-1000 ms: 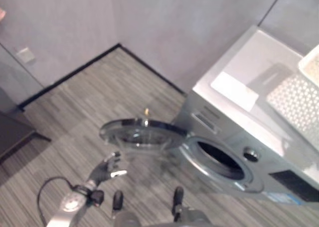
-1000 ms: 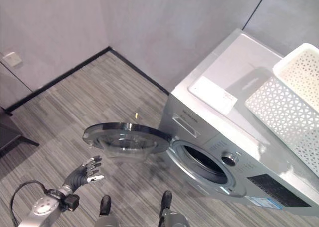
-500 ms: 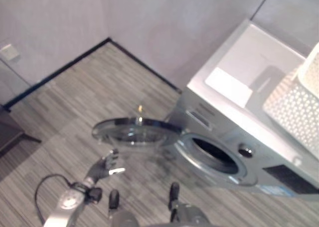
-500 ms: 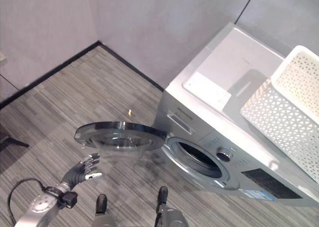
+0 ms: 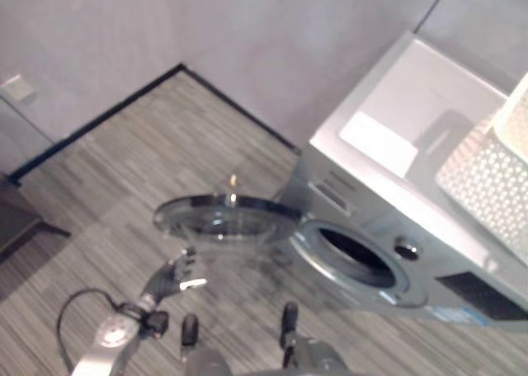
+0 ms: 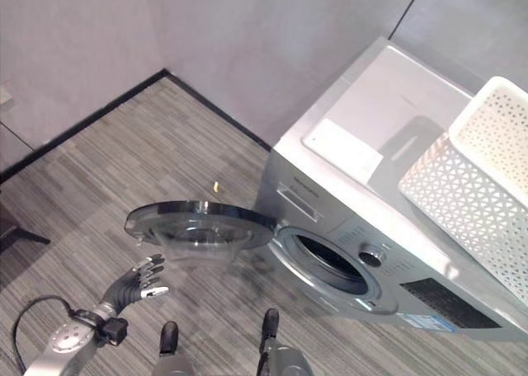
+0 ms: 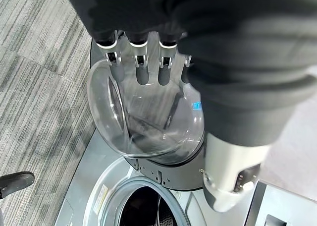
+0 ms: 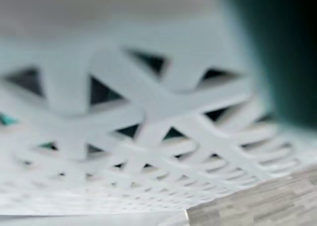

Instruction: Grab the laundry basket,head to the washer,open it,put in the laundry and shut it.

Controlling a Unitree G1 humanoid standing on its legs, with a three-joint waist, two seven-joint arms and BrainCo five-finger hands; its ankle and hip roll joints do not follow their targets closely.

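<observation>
The washer's door is open, so the opening step looks done and loading the laundry is the step in hand.

Farthest left, the left robot hand [image 6: 136,281] hangs over the striped floor [image 6: 99,170], just short of the door's outer edge and touching nothing. In the left wrist view its fingers [image 7: 140,62] are straight and spread, released, with the door's glass bowl beyond them.

Next comes the washer door [image 6: 198,227], swung fully out so its round glass stands upright. To its right the drum opening [image 6: 334,265] shows dark; whether anything lies inside cannot be told.

The front-loading washer [image 6: 363,145] stands against the grey wall, and the white lattice laundry basket [image 6: 478,186] sits on its top at the far right. The right wrist view looks at the basket's lattice wall [image 8: 124,117] from very close, but the right robot hand's fingers are not visible, so its state cannot be told.

The next move probably calls for lifting the laundry out of the basket and carrying it down into the drum, keeping clear of the open door.
</observation>
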